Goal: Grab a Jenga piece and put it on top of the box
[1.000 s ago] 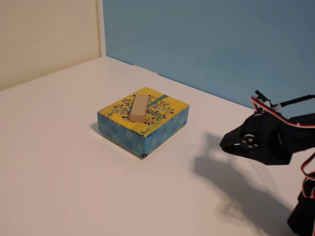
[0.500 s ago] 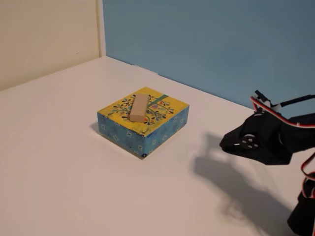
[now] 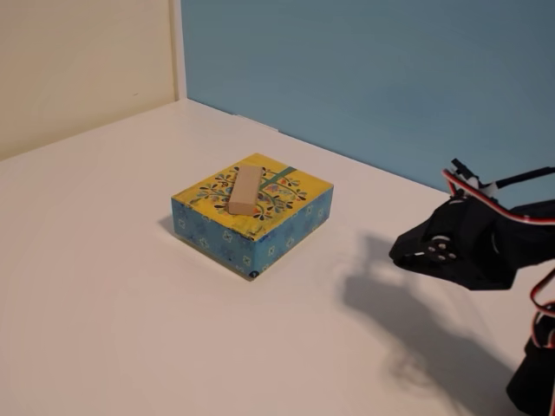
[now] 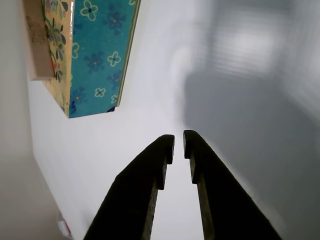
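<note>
Currently the Jenga piece [image 3: 244, 190] lies flat on the yellow floral top of the box [image 3: 286, 224], roughly centred and running lengthwise toward the blue back wall [image 3: 373, 78] in the fixed view; the wrist view shows it [image 4: 39, 45] at the box's [image 4: 97, 55] left side. Gripper [image 4: 178, 142] is well apart from the box, to its right in the fixed view [image 3: 401, 253], above the white table [image 3: 104, 286], holding nothing. Jaws stand nearly together, with only a thin slit between the tips.
</note>
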